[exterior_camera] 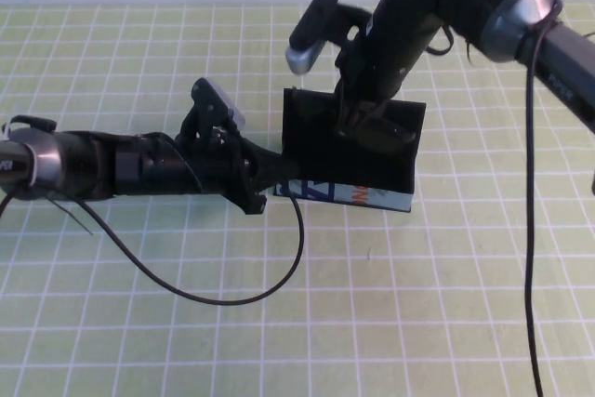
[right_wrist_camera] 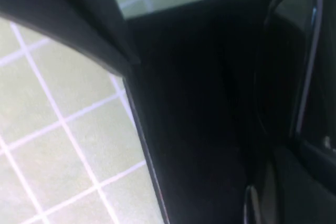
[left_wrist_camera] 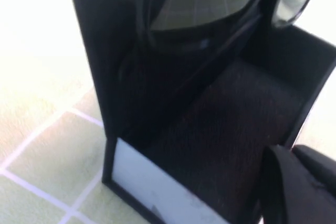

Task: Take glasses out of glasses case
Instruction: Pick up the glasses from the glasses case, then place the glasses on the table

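The black glasses case [exterior_camera: 353,195] lies open mid-table, its light-blue front strip facing me and its lid [exterior_camera: 307,118] raised behind. My right gripper [exterior_camera: 364,124] reaches down into the case and is shut on the glasses [exterior_camera: 395,132], whose dark lens [left_wrist_camera: 205,3] shows at the far end of the case in the left wrist view. The black frame [right_wrist_camera: 294,72] also fills one side of the right wrist view. My left gripper [exterior_camera: 275,174] comes in low from the left and is shut on the case's left end wall [left_wrist_camera: 307,119], with one finger [left_wrist_camera: 294,187] over the felt floor.
The table is covered by a green mat with a white grid [exterior_camera: 139,323]. A black cable [exterior_camera: 223,299] loops from the left arm across the mat in front of the case. Another cable [exterior_camera: 532,230] hangs down at the right.
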Controlling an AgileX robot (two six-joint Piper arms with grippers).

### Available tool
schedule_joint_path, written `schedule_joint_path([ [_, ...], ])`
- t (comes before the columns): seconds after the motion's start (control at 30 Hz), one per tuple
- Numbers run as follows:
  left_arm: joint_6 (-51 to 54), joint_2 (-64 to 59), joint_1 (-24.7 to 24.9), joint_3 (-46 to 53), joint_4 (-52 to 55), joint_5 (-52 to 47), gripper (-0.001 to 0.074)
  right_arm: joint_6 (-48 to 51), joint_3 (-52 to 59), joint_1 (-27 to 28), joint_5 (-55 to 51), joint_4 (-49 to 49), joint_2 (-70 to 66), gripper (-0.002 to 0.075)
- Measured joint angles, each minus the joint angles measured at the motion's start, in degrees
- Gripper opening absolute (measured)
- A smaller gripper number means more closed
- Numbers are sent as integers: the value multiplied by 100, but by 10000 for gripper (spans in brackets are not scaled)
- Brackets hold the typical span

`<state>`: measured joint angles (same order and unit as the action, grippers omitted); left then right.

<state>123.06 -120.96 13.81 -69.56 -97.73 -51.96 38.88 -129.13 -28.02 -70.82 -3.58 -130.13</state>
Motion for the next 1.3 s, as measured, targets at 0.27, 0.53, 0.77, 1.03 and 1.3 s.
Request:
schedule_joint_path([
  [0.27,-654,612,-122,0,79,0,-4,-874,-13,0,-49,-17,659,1],
  [0.53,-1565,1311,-234,0,881,83,-4,-2126,17,313,-86,69,1282,1],
  [0.77,-1985,1802,-234,0,1168,230,-4,-2757,1329,1144,-86,-50,2200,1],
  [1.03,-2465,1975,-234,10,1204,347,-4,-3255,3771,2013,537,-180,3364,1],
  [1.3,-2825,1999,-234,10,1375,416,-4,-3208,5604,2355,2097,-1179,3460,1],
])
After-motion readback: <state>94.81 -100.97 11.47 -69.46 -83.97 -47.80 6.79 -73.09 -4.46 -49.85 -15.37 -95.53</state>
